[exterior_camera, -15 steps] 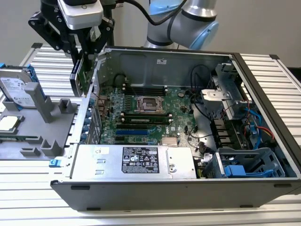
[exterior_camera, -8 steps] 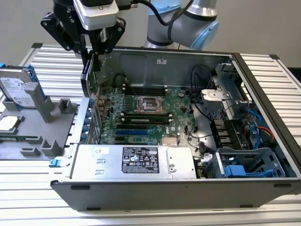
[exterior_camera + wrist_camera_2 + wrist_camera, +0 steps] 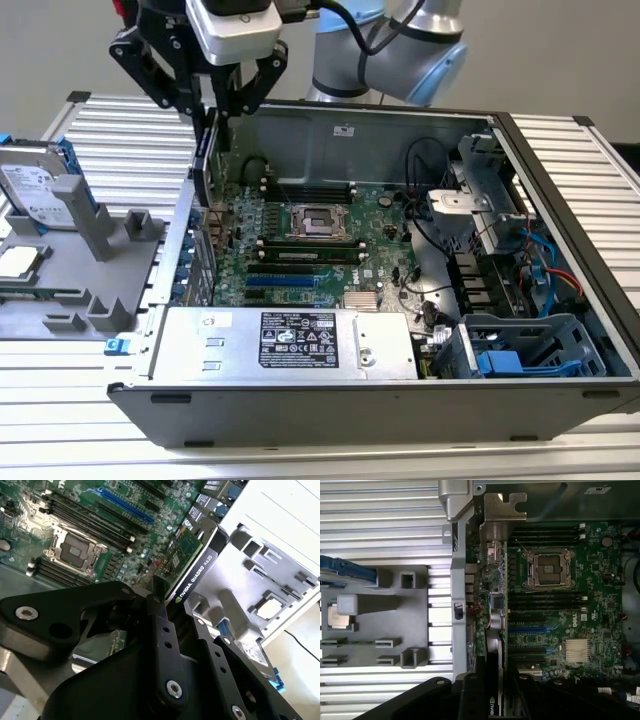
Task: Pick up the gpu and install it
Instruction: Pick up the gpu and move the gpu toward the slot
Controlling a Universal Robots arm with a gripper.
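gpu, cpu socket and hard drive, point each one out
gpu (image 3: 196, 573), second wrist view, on its black cooler edge.
cpu socket (image 3: 547, 569), first wrist view, on the socket's middle.
hard drive (image 3: 32, 188), exterior view, on its white label.
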